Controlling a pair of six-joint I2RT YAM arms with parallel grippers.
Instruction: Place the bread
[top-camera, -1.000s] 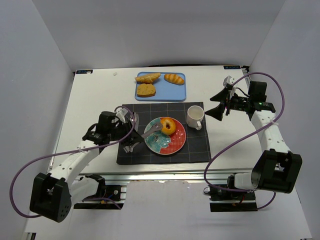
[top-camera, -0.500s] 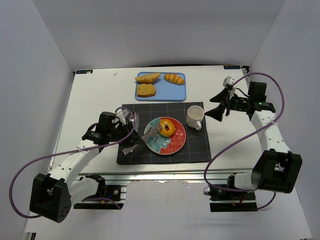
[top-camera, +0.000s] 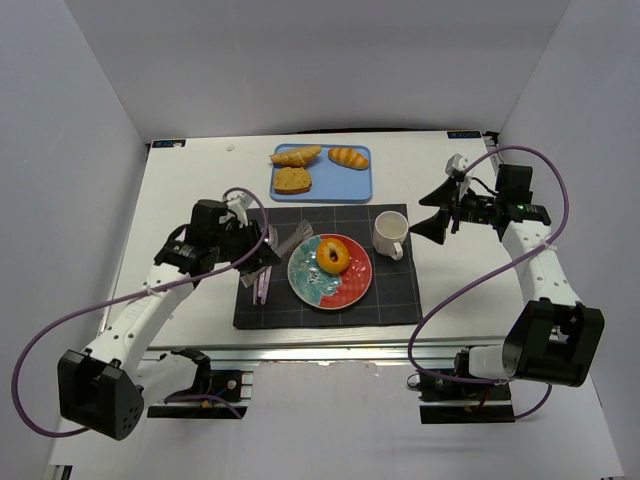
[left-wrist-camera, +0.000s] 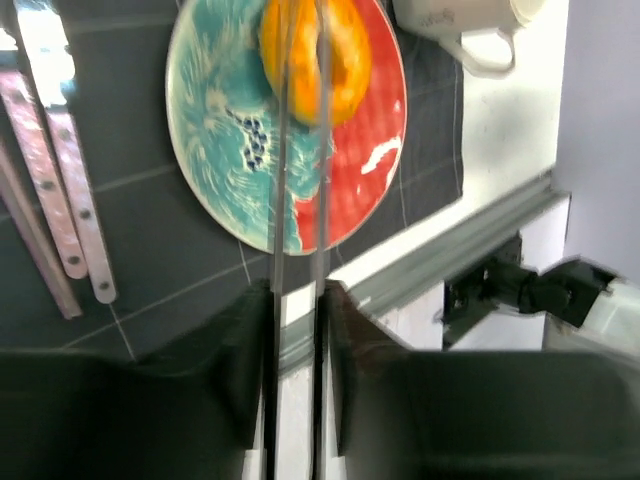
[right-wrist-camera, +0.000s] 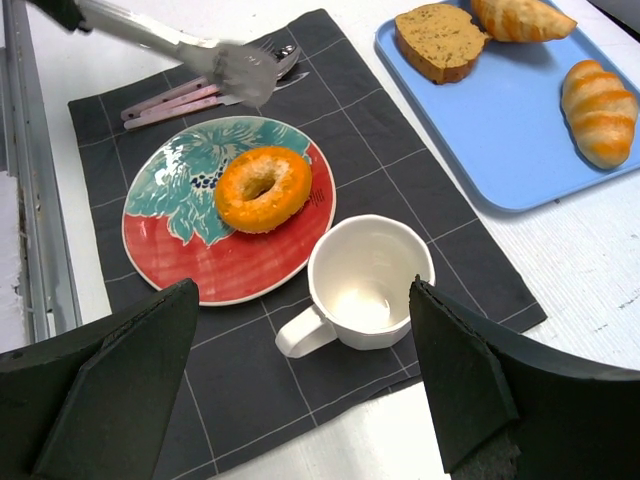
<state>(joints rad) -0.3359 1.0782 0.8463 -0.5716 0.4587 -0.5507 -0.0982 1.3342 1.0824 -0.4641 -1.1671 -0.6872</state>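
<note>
The bread (top-camera: 333, 256), a glossy orange ring, lies on the red and teal plate (top-camera: 345, 288) in the middle of the dark placemat. My left gripper (top-camera: 258, 256) is shut on metal tongs (top-camera: 292, 241), whose tips hang just left of the plate, apart from the bread. In the left wrist view the two tong blades (left-wrist-camera: 278, 200) run out from my left gripper (left-wrist-camera: 297, 300) toward the bread (left-wrist-camera: 345, 60). My right gripper (top-camera: 425, 212) hovers open to the right of the cup, holding nothing. Its wrist view shows the bread (right-wrist-camera: 263, 188) and the tong tips (right-wrist-camera: 235, 68).
A white cup (top-camera: 390, 233) stands right of the plate on the placemat (top-camera: 390, 300). Pink-handled cutlery (top-camera: 262, 285) lies on the mat's left side. A blue tray (top-camera: 355, 185) at the back holds two rolls and a brown slice.
The tongs, whose tips were at the bread a second ago, have drawn back to the upper left. The bread stays on the plate. The right arm has not moved.
</note>
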